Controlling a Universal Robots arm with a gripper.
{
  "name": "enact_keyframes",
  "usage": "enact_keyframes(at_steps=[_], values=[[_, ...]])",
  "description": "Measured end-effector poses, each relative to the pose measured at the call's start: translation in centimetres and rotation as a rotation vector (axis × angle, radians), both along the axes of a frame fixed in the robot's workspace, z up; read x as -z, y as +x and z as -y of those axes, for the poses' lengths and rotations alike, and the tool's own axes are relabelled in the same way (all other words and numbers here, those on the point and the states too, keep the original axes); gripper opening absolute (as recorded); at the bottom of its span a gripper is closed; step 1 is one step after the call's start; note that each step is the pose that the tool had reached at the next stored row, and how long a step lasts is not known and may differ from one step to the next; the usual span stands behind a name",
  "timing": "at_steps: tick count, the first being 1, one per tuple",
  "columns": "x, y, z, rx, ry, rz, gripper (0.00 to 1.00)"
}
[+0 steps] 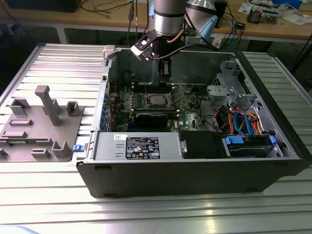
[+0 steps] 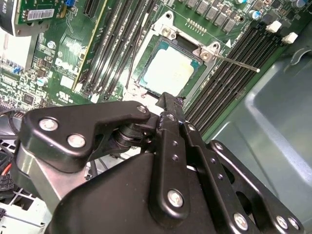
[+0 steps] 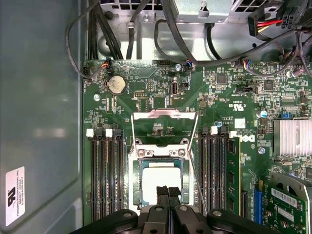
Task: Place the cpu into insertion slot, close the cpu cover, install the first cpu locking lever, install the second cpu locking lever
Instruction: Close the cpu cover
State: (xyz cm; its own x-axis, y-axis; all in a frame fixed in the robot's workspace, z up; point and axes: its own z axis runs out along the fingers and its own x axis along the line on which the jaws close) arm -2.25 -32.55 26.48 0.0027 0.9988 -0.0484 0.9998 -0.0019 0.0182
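The cpu [image 3: 160,178] lies flat in the insertion slot [image 3: 138,168], its pale metal top showing; it also shows in the second wrist view [image 2: 168,70]. The cpu cover [image 3: 164,114] is swung open, lying back past the socket with green board visible through its window. A thin locking lever [image 2: 235,63] sticks out sideways from the socket. My gripper [image 3: 168,191] hangs just above the chip's edge, fingers shut together with nothing between them. In the exterior view the gripper [image 1: 165,69] hovers over the socket [image 1: 156,100] inside the open computer case.
Long black memory slots [image 3: 105,175] flank the socket on both sides. Cables [image 3: 146,29] run along the case wall beyond the board. A drive bay with blue and orange cables [image 1: 243,124] fills the case's right side in the exterior view. A grey fixture [image 1: 41,124] stands outside at the left.
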Motion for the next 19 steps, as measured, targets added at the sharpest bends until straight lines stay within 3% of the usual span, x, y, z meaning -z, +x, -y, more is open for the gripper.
enact_keyframes(at_steps=[19], values=[[0.0,1.26,0.0,0.0,0.0,0.0,0.11]])
